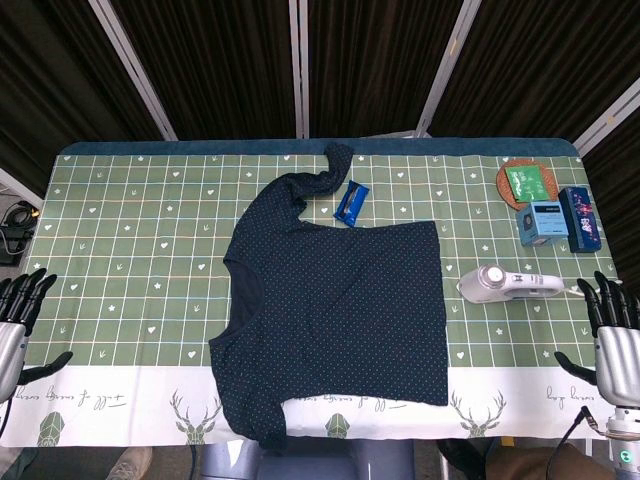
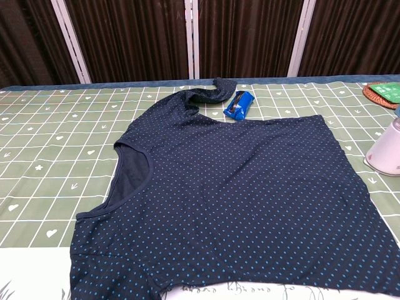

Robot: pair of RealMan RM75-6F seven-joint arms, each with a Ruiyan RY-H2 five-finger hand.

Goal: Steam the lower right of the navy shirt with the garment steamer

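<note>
One navy long-sleeved shirt with small light-blue dots lies spread flat in the middle of the table covered by a green checked cloth with white grid lines and a white deer-print border. Its neckline faces the robot's left and its hem the right, and one sleeve is crumpled toward the far edge. One white handheld garment steamer lies on its side just beside the shirt's right edge, near the right hand but apart from it.

Small items, counted: one blue foil packet beside the far sleeve; one round woven brown coaster with one green sachet lying on it; one light-blue box; and one dark-blue box just beside that.

There are two hands. The right hand and the left hand each hover above the near table corners with fingers spread upward and nothing in them (both well away from the shirt).

The head view takes in everything: both hands, both boxes, and the steamer's whole length. The chest view shows neither hand and neither box; it shows only the rounded head of the steamer at its right edge and a sliver of the coaster, but gives a closer look at the shirt and the packet.
</note>
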